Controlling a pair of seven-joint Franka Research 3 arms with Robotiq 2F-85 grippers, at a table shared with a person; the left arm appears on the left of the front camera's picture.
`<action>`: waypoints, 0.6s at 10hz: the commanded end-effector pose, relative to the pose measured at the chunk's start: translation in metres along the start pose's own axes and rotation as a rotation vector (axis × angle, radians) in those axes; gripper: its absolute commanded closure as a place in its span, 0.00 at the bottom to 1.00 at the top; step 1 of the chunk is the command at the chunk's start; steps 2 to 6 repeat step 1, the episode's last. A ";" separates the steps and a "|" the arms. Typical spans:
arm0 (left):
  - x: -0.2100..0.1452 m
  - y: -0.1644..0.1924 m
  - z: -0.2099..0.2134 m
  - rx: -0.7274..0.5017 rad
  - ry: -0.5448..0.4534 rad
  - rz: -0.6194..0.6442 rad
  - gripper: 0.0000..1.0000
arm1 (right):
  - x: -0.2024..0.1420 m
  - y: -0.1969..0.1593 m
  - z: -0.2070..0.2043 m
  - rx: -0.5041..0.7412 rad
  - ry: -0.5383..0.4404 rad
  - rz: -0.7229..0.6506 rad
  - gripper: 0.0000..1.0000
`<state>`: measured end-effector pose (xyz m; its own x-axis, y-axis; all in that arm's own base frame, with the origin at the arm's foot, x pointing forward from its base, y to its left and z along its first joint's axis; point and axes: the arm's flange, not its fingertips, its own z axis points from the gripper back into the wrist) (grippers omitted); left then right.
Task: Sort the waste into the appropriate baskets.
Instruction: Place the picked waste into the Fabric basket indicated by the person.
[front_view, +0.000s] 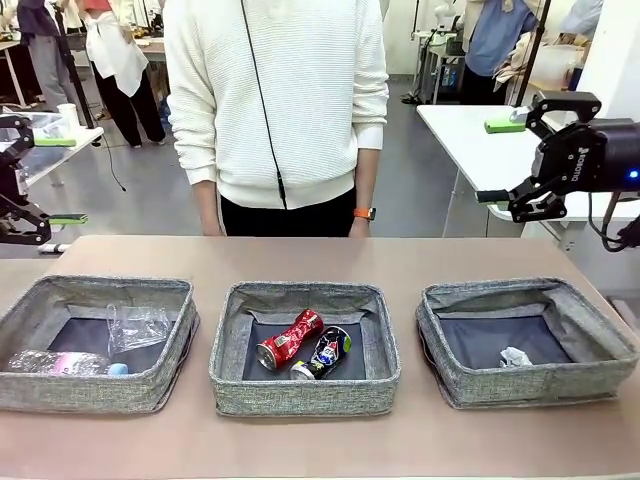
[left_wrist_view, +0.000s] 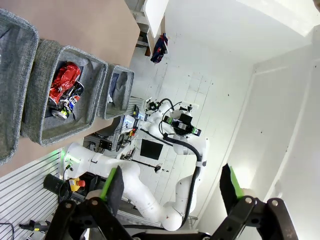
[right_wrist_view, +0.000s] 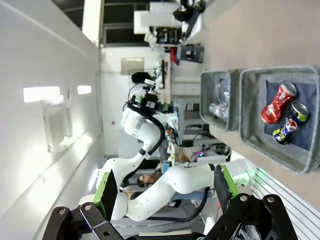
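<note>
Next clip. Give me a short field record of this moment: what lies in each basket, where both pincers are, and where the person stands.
left basket: clear plastic bag, clear plastic bottle with pink label
middle basket: crushed red can beside dark blue-black can
right basket: crumpled white paper ball
left pincer: open, raised at the table's left edge, holding nothing
right pincer: open, raised past the right basket, holding nothing
person: standing at the far side, arms down
table: no waste lying outside the baskets
</note>
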<state>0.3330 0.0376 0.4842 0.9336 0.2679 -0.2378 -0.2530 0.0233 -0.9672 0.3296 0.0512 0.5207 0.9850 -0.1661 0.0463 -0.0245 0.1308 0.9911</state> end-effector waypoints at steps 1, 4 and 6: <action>-0.001 -0.001 0.002 -0.001 0.011 -0.017 0.00 | 0.002 0.003 -0.001 0.025 -0.002 0.003 0.00; -0.001 -0.001 0.002 -0.001 0.011 -0.017 0.00 | 0.002 0.003 -0.001 0.025 -0.002 0.003 0.00; -0.001 -0.001 0.002 -0.001 0.011 -0.017 0.00 | 0.002 0.003 -0.001 0.025 -0.002 0.003 0.00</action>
